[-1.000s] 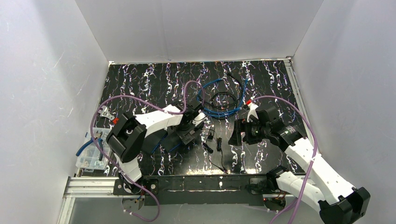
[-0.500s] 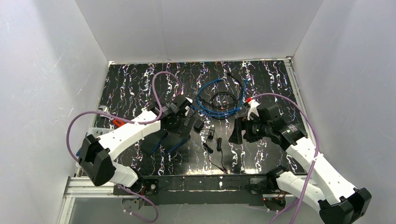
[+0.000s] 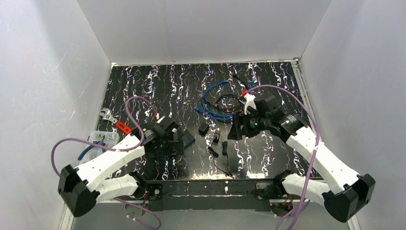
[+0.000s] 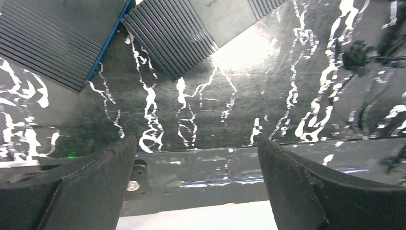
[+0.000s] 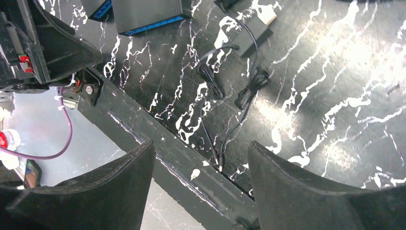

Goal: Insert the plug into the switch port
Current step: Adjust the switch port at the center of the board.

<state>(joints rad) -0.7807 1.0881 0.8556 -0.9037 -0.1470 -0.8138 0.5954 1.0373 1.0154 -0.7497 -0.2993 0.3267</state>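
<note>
Two black ribbed switches with blue edges lie in the left wrist view, one [image 4: 43,43] at top left and one [image 4: 191,26] at top centre. From above, a switch [image 3: 187,141] peeks out beside my left gripper [image 3: 167,146]. That gripper [image 4: 196,141] is open and empty, over bare marbled table. The black cable ends in thin barrel plugs [image 5: 221,165] [image 3: 232,176] at the front rail. My right gripper [image 5: 201,143] [image 3: 238,130] is open and empty, held high, with the plugs seen between its fingers far below. A switch [image 5: 143,12] shows at the top of that view.
A black power adapter [image 3: 203,128] [image 5: 253,28] and two tied cable bundles [image 3: 219,147] [image 5: 210,81] lie mid-table. Coiled blue network cable [image 3: 215,103] sits further back. A clear parts box [image 3: 103,139], a wrench [image 3: 107,115] and pliers [image 3: 91,149] are at the left edge. The front rail [image 3: 206,188] runs along the near side.
My left arm has swung back toward the near left, carrying its open gripper away from the adapter. My right gripper has moved a little further back and left, its jaws narrowing slightly.
</note>
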